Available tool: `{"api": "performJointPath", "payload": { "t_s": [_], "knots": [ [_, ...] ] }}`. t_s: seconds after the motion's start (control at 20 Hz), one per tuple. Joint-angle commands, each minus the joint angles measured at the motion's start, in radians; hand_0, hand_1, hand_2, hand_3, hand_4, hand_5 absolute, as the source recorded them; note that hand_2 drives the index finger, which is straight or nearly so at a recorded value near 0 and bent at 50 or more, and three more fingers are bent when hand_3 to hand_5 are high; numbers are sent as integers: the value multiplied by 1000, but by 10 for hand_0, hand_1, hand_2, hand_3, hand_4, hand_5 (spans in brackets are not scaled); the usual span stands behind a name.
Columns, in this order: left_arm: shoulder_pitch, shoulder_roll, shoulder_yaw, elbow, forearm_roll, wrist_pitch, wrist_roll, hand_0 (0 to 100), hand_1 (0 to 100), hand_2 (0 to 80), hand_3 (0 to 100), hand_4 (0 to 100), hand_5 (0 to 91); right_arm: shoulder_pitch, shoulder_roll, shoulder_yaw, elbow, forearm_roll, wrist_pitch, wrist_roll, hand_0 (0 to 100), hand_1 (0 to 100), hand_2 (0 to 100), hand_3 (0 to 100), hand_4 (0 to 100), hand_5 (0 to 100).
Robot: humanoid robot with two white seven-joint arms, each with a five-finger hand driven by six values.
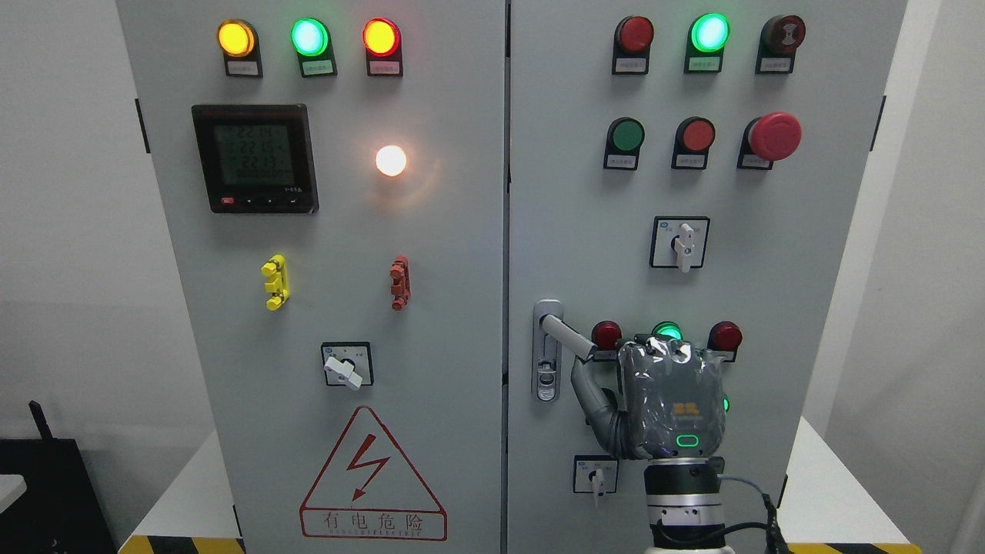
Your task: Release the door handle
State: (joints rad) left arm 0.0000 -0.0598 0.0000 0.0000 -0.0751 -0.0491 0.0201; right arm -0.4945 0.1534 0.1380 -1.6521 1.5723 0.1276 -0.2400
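Observation:
The grey door handle (548,350) sits on the left edge of the cabinet's right door (769,269). Its lever (568,337) is swung out and slants down to the right. The lever's tip shows beside a red button (606,335). My right hand (671,400), wrapped in grey plastic, rises from the bottom edge with its back toward me. It stands just right of and below the lever's tip. A finger curls up from its left side and touches the lever's tip. My left arm is out of view.
The left door (323,269) carries a meter (255,158), lamps, a rotary switch (347,365) and a warning triangle (372,477). Above my hand are more buttons, a red emergency stop (774,136) and a rotary switch (680,242). A small switch (596,475) sits beside my wrist.

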Motion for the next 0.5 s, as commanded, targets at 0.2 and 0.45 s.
{"api": "performJointPath", "payload": {
  "t_s": [0.2, 0.45],
  "knots": [
    [-3, 0, 2, 9, 0, 0, 0, 120, 389, 0, 0, 0, 0, -1, 0, -1, 0, 0, 0, 4, 546, 36, 941, 1000, 987, 980],
    [-3, 0, 2, 9, 0, 0, 0, 120, 389, 0, 0, 0, 0, -9, 0, -3, 0, 0, 0, 4, 549, 33, 942, 1000, 987, 980]
  ]
}}
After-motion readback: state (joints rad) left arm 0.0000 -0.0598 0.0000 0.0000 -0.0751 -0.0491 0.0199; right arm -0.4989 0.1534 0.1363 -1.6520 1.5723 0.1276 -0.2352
